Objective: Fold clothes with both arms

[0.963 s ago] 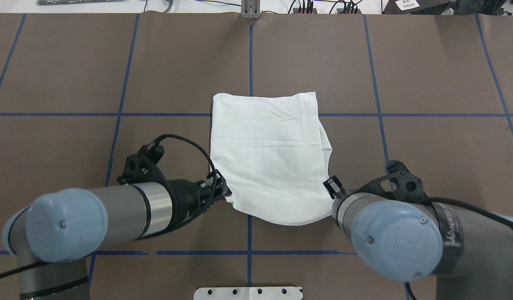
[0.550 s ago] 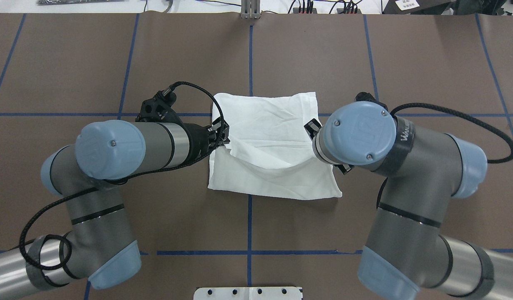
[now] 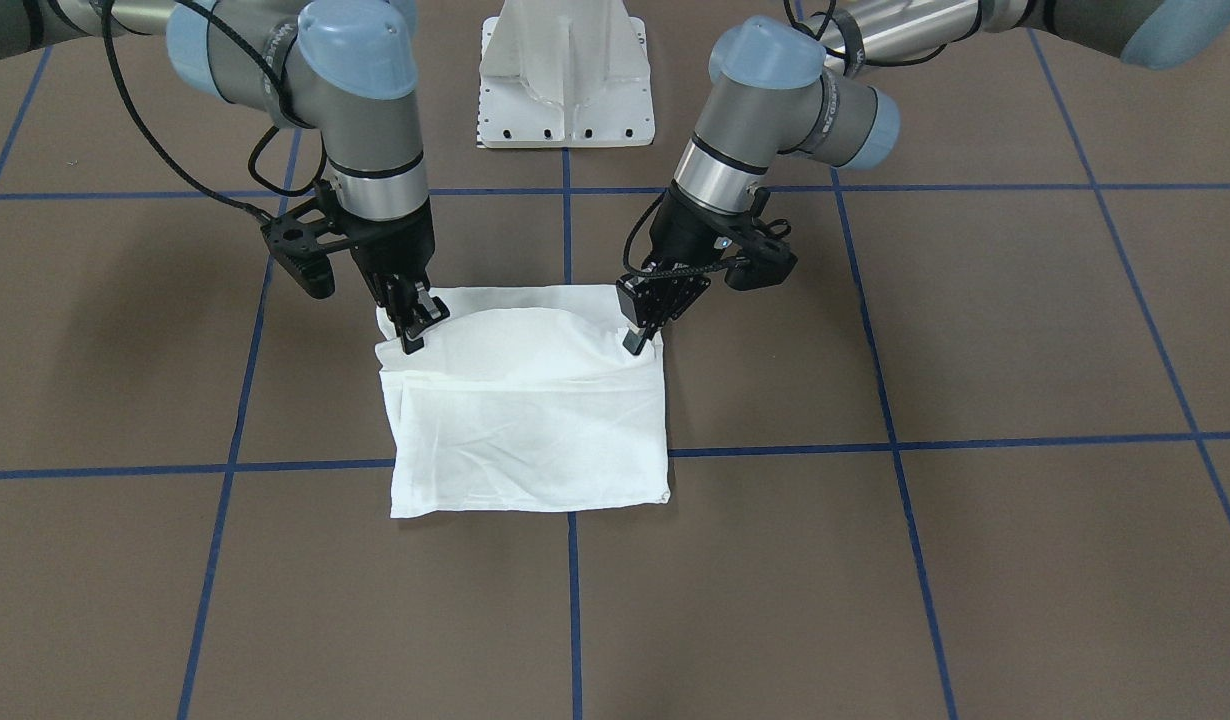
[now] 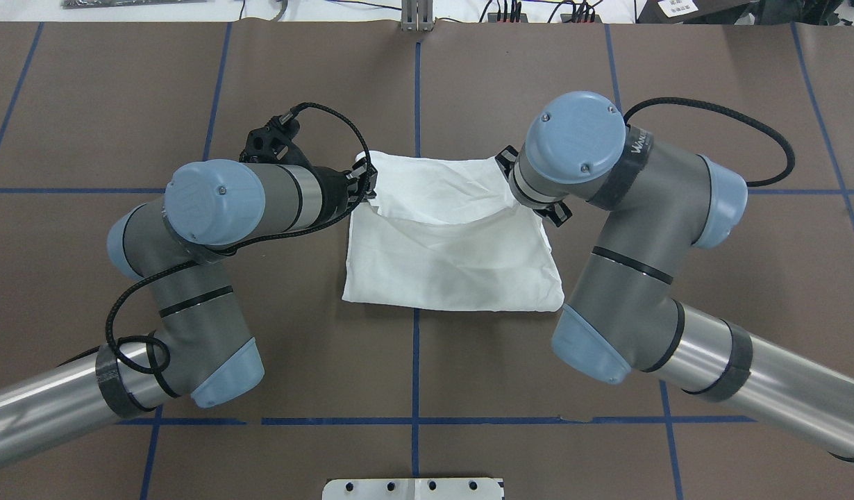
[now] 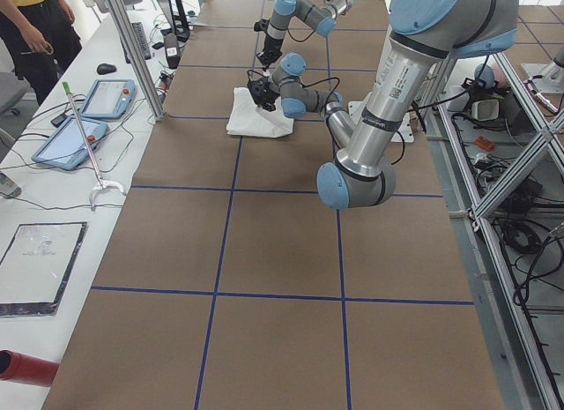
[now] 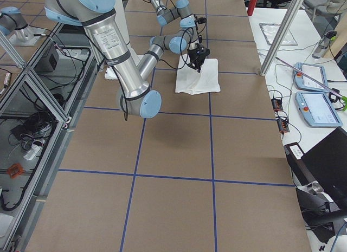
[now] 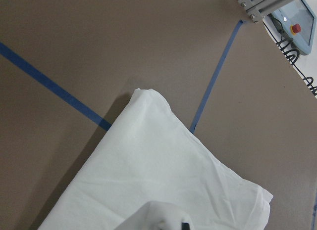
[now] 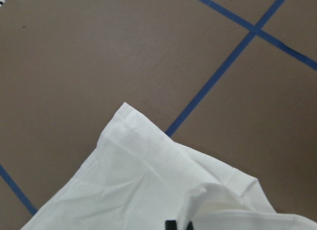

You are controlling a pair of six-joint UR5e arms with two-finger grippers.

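Now that the T-shirt (image 3: 525, 430) edge is farther out than before, left gripper (image 3: 637, 340) and right gripper (image 3: 415, 328) fingers stay clamped on it; overhead, the right ones are hidden.

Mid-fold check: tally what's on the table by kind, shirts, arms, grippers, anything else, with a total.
shirt: 1
arms: 2, left arm and right arm
grippers: 2, left gripper and right gripper, both shut on the shirt's edge
white base plate: 1
Total: 6
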